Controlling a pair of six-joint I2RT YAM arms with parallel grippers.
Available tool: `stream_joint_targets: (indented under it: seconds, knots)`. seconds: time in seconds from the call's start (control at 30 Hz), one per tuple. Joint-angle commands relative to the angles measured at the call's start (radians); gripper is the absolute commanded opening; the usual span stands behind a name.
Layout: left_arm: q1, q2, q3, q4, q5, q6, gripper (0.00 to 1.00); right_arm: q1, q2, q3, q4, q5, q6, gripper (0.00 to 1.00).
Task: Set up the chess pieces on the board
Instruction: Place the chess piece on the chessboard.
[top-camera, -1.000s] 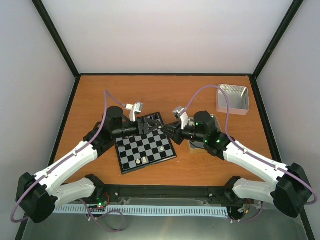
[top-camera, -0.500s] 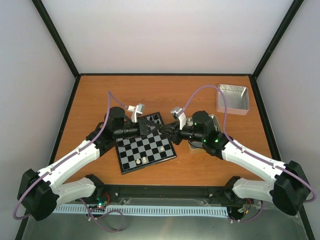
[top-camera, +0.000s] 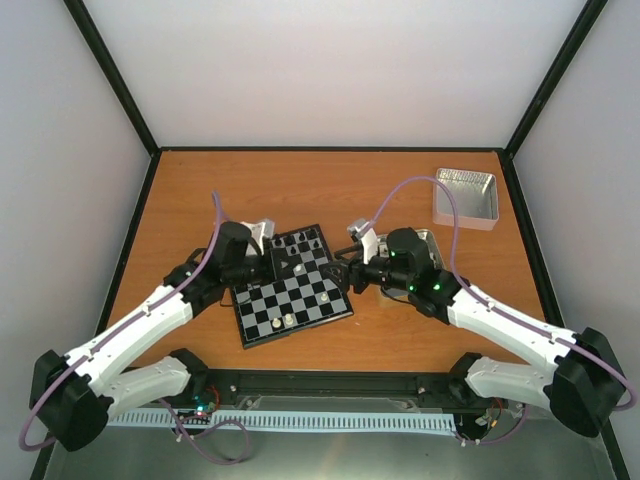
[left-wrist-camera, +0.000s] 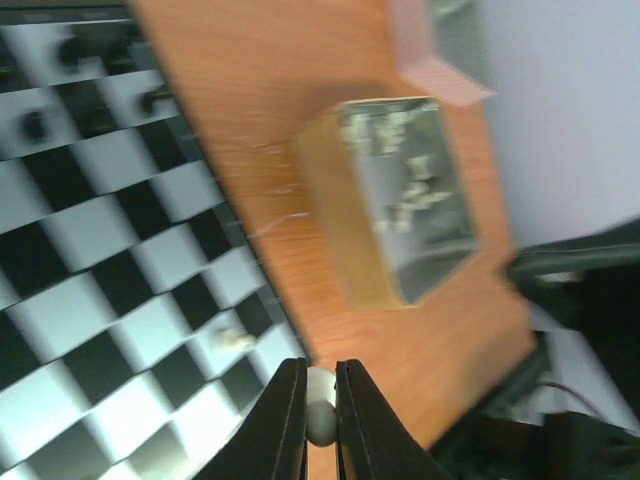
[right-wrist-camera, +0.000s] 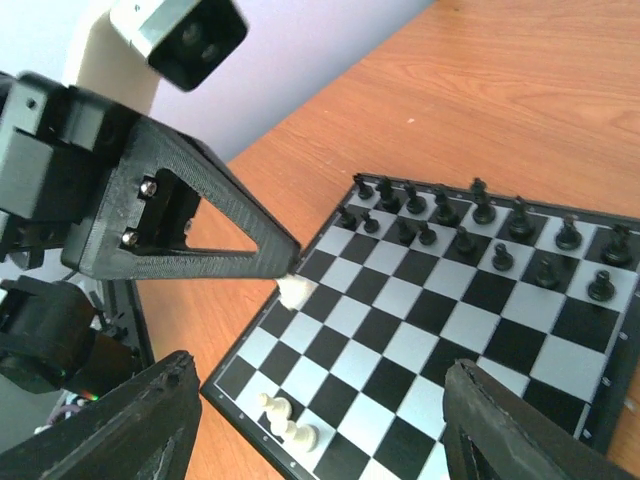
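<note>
Left gripper (left-wrist-camera: 320, 378) clamped on one cream-white chess piece (right-wrist-camera: 293, 291), half-open a second ago; held high above the middle of the board (right-wrist-camera: 395, 345). Right gripper (right-wrist-camera: 320, 400) now spread wide, nearly together before. Three more white pieces (right-wrist-camera: 285, 422) standing near a board corner.

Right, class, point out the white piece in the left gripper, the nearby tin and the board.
white piece (left-wrist-camera: 320, 420), left wrist view, its rounded body.
tin (left-wrist-camera: 330, 220), left wrist view, its side wall.
board (right-wrist-camera: 470, 325), right wrist view, a bare square.
</note>
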Motion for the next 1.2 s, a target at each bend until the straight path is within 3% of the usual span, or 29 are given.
stream_joint_targets:
  seconds: [0.0,0.27,0.5,0.8,1.17]
  knots:
    - [-0.002,-0.046,0.021,-0.337,-0.248,0.105,0.01,0.007,-0.062,-0.057,-0.004,0.122,0.017,0.67]
    - [-0.045,-0.060,-0.059,-0.484,-0.408,0.013,0.01,0.008,-0.018,-0.067,0.010,0.210,0.055,0.67]
    - [-0.130,0.068,-0.050,-0.589,-0.569,-0.148,0.01,0.007,0.000,-0.067,0.000,0.234,0.063,0.67]
    - [-0.132,0.104,-0.119,-0.504,-0.539,-0.192,0.01,0.007,0.006,-0.069,-0.011,0.259,0.056,0.67]
    - [-0.132,0.133,-0.139,-0.511,-0.555,-0.209,0.01,0.007,0.021,-0.068,-0.013,0.265,0.057,0.67]
